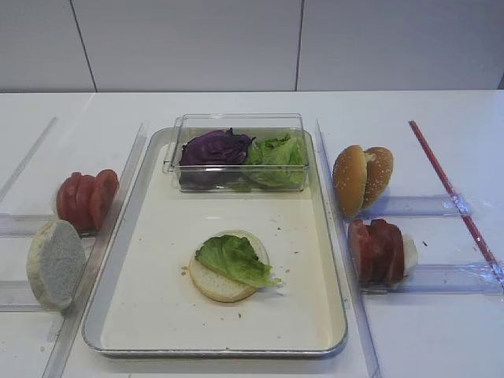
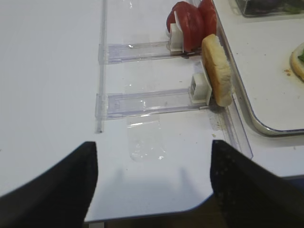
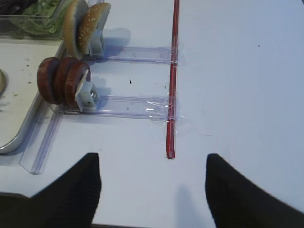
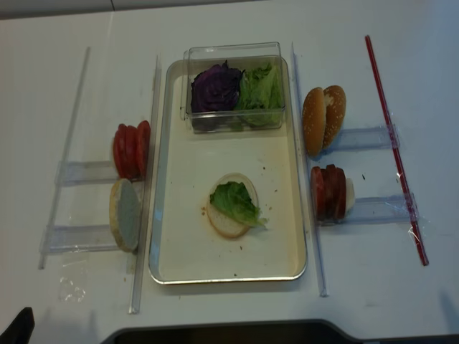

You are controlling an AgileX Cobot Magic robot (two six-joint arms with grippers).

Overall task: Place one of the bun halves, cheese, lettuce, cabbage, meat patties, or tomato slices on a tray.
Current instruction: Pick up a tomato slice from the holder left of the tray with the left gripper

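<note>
A bun half [image 1: 223, 279] topped with lettuce [image 1: 235, 260] lies on the tray [image 1: 150, 315]; both claws, left gripper [image 2: 154, 178] and right gripper [image 3: 153, 183], are held open and empty, so a patty [image 3: 61, 80] or tomato slice [image 2: 187, 21] probably needs grasping next.

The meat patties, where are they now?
In the high view the patties stand on edge right of the tray, just in front of the two buns.

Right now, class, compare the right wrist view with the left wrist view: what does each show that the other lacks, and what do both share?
Only the right wrist view shows the meat patties, two sesame bun halves and a red strip. Only the left wrist view shows the tomato slices and one pale bun half. Both show the tray edge, clear rails, white table, and an open gripper: right gripper, left gripper.
</note>
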